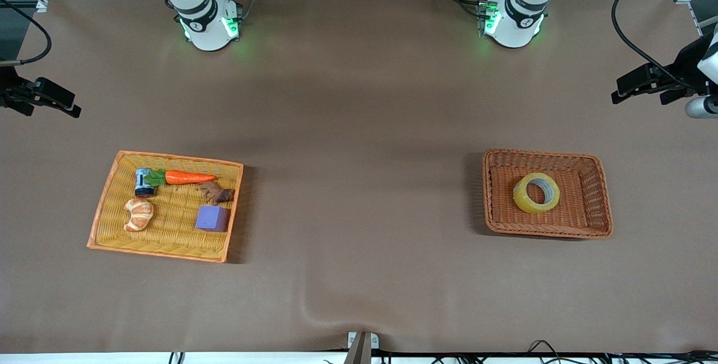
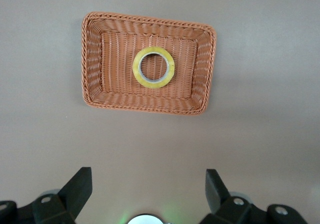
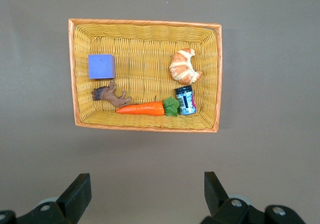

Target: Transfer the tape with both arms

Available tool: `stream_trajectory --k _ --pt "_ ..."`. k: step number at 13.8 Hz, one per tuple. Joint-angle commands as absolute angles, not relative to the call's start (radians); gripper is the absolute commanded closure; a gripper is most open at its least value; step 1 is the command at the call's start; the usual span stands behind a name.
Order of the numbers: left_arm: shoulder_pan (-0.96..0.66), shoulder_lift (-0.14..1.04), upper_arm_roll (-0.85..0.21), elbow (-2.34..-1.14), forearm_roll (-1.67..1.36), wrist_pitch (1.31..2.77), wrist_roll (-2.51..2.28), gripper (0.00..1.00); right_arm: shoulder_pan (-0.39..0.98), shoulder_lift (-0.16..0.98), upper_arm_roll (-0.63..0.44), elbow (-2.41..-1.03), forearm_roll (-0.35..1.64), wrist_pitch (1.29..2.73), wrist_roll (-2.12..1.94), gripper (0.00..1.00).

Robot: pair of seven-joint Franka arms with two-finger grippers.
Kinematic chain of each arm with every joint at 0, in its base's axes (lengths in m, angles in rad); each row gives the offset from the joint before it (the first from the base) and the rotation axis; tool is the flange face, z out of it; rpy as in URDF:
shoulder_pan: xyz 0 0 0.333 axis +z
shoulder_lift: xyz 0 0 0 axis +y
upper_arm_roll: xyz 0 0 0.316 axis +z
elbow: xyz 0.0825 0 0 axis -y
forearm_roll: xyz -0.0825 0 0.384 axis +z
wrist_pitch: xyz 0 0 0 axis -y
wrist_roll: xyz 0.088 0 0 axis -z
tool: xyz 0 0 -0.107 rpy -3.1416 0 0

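The tape [image 1: 536, 192], a yellowish ring with a grey core, lies flat in the middle of a brown wicker basket [image 1: 603, 196] toward the left arm's end of the table. It also shows in the left wrist view [image 2: 153, 67], in the basket [image 2: 92, 59]. My left gripper [image 1: 639, 97] is high over bare table at that end, open and empty, with wide-spread jaws in its wrist view [image 2: 148, 184]. My right gripper [image 1: 50, 107] is high over the right arm's end of the table, open and empty [image 3: 147, 186].
A yellow wicker tray [image 1: 106, 207] toward the right arm's end holds a carrot [image 1: 188, 177], a croissant [image 1: 138, 214], a purple cube [image 1: 212, 219], a small can [image 1: 143, 182] and a brown toy animal [image 1: 215, 192]. Brown table cloth lies between the two baskets.
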State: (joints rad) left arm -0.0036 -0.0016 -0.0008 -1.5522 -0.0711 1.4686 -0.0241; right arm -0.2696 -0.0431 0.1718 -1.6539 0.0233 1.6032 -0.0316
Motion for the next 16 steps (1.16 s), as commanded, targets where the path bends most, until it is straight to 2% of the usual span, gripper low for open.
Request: stream_trajectory --k 1,5,16 --pt "-0.037 -0.063 0.017 -1.6 -0.081 1.48 -0.025 0.0 -0.284 -0.031 0.184 -1.629 0.015 1.597 -0.017 0.0" --pt "-0.078 -0.06 0.015 -1.591 0.03 1.486 -0.023 0.0 -0.281 -0.031 0.184 -1.629 0.015 1.598 -0.018 0.0" --pt "-0.083 -0.021 0.017 -1.534 0.037 1.485 -0.018 0.0 -0.279 -0.031 0.184 -1.629 0.015 1.598 -0.018 0.0"
